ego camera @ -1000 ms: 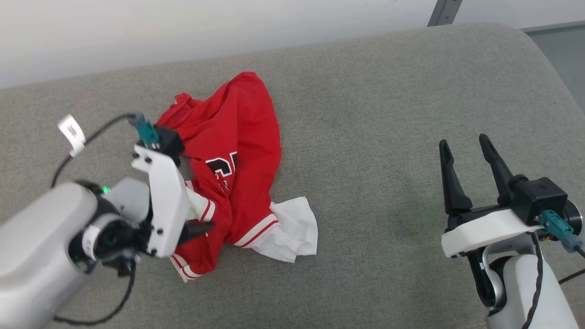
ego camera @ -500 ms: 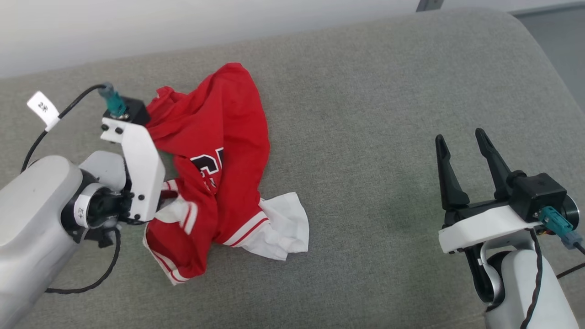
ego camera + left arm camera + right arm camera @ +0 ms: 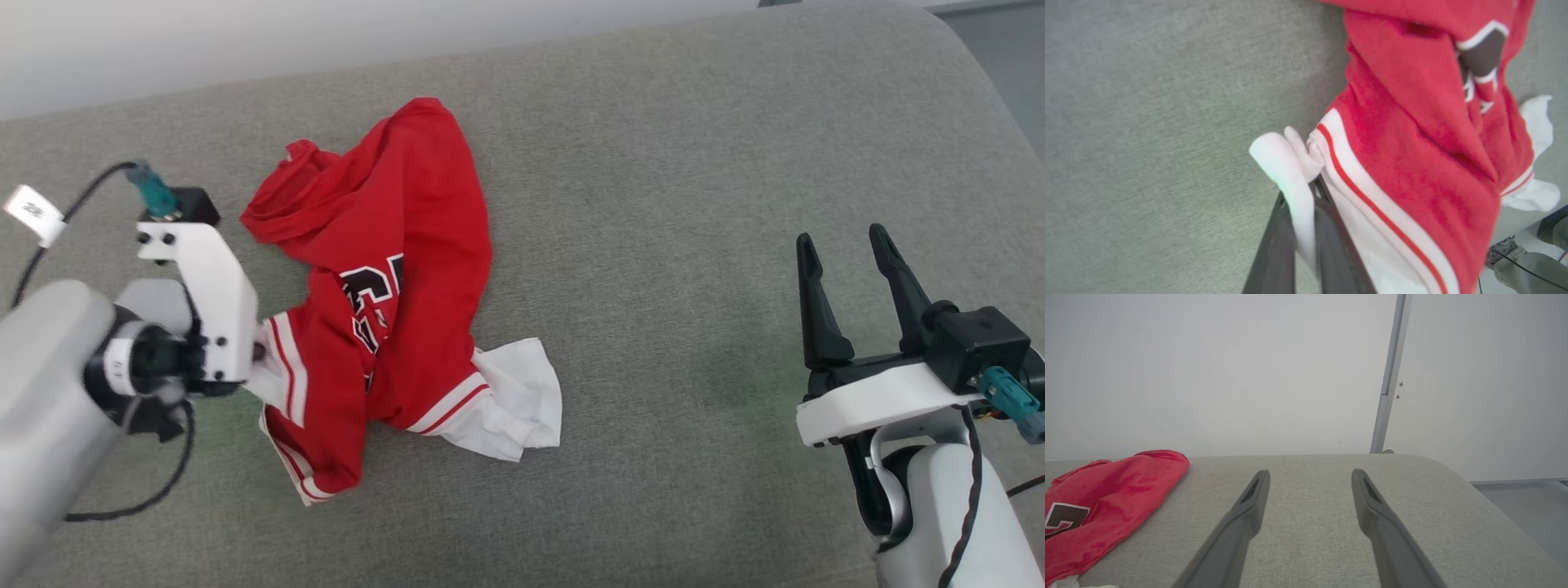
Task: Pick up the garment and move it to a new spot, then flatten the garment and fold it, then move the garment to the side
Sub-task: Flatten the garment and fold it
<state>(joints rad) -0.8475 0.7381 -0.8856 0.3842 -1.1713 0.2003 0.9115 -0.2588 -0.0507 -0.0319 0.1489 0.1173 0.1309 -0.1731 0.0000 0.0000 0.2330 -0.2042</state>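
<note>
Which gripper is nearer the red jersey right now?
Left. The left gripper is shut on the white sleeve of the jersey, at its left side. The right gripper is open over the grey cushion, well off to the jersey's right, touching nothing.

On the cushion (image 3: 694,163): heaped shirt (image 3: 392,245), sleeve edge between the fingers of the left gripper (image 3: 1310,192), the rest beyond their tips. From the fingers of the right gripper (image 3: 845,245), shirt lies well left, wall (image 3: 1249,367) ahead.
</note>
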